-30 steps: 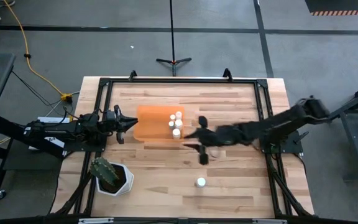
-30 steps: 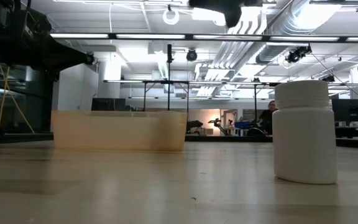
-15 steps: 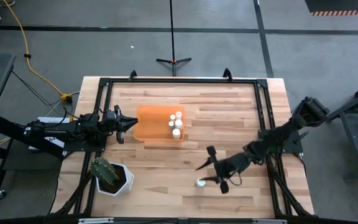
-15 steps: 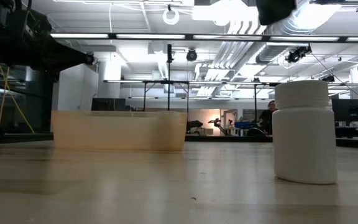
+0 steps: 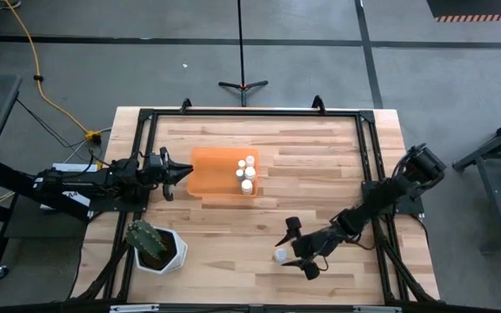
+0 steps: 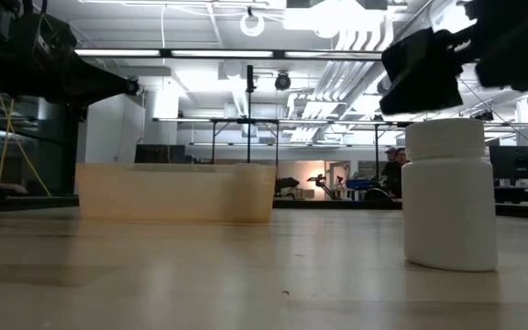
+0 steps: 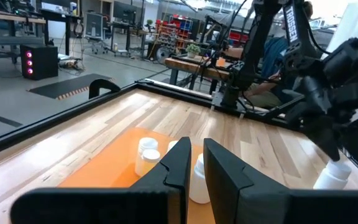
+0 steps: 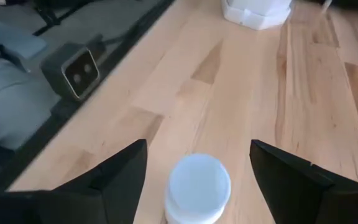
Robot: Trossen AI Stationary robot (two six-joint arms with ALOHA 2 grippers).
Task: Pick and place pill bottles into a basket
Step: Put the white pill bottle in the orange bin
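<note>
Near the front edge of the desk [image 5: 320,156], my right tool [image 5: 296,248] hangs just over the one pill bottle [image 5: 280,256] left outside the basket, its two dark fingers [image 8: 114,177] spread wide on either side of the white cap and not touching it. This loose bottle is a white cylinder with a slightly narrower white cap; it stands upright on the pale wood planks, and from the low view it shows a plain, unlabelled body under a thick cap [image 6: 449,194]. The basket [image 5: 211,171] is a shallow, translucent orange bin, well apart from that bottle, toward the left of the desk's middle. Inside it, a small cluster of white pill bottles in the basket [image 5: 247,172] stands upright at the end nearer my right arm; I count five, though they crowd together. My left tool [image 5: 179,171] waits at the basket's other end, just beside its rim, with its fingers [image 7: 180,165] held close together, only a narrow gap between them, and gripping nothing. A white angular pot with a green cactus [image 5: 153,245] sits near the front left corner.
</note>
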